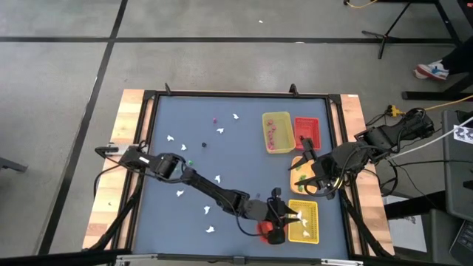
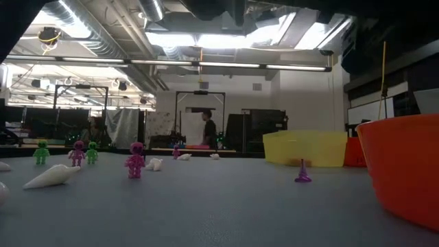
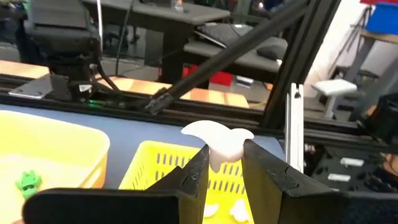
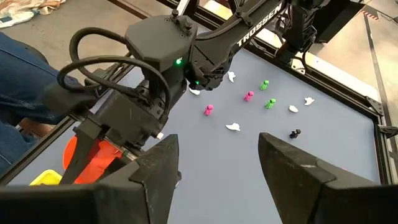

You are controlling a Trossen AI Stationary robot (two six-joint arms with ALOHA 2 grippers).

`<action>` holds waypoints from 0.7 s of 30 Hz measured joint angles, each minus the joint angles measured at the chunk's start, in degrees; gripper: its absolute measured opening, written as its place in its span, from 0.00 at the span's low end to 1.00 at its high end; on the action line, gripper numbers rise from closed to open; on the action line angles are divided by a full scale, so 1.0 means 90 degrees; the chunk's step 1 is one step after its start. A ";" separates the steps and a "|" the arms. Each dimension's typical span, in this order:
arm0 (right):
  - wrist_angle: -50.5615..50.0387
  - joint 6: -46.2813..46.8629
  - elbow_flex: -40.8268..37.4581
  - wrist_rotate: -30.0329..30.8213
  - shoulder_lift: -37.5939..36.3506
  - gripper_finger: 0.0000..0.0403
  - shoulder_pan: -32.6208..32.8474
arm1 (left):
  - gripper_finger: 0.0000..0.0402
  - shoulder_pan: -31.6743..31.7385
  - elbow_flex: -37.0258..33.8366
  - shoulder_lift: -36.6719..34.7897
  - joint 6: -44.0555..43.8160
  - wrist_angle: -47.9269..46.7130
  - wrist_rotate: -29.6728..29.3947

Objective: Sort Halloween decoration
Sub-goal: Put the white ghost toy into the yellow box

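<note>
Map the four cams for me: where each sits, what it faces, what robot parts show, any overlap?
High: overhead, straight down; table, both arms.
Low: table height, level across toward the room; dark arm parts along the top; figures, yellow tray.
Left wrist: past left claw shut on a white ghost, over a slotted yellow tray.
Right wrist: past open right claw at the left arm.
Shared: high and left wrist both show that ghost.

Two yellow trays (image 1: 276,132), one orange tray, one red tray (image 1: 307,131), one orange bowl (image 2: 405,165); about ten white ghost pieces (image 1: 219,131) scattered across the table.
</note>
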 joint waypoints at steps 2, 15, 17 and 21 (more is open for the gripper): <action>0.0000 0.0000 0.0000 0.0000 0.0000 0.55 0.0000 | 0.18 0.0026 0.0000 -0.0001 0.0008 -0.0093 0.0021; -0.0002 -0.0002 0.0000 0.0000 0.0002 0.55 0.0000 | 0.18 0.0226 0.0000 0.0000 0.0019 -0.0568 0.0155; -0.0002 -0.0002 0.0000 0.0000 0.0000 0.55 0.0000 | 0.18 0.0236 0.0000 -0.0002 0.0017 -0.0582 0.0223; -0.0002 -0.0002 0.0000 0.0000 0.0002 0.55 0.0000 | 0.18 0.0241 -0.0002 -0.0001 0.0019 -0.0571 0.0226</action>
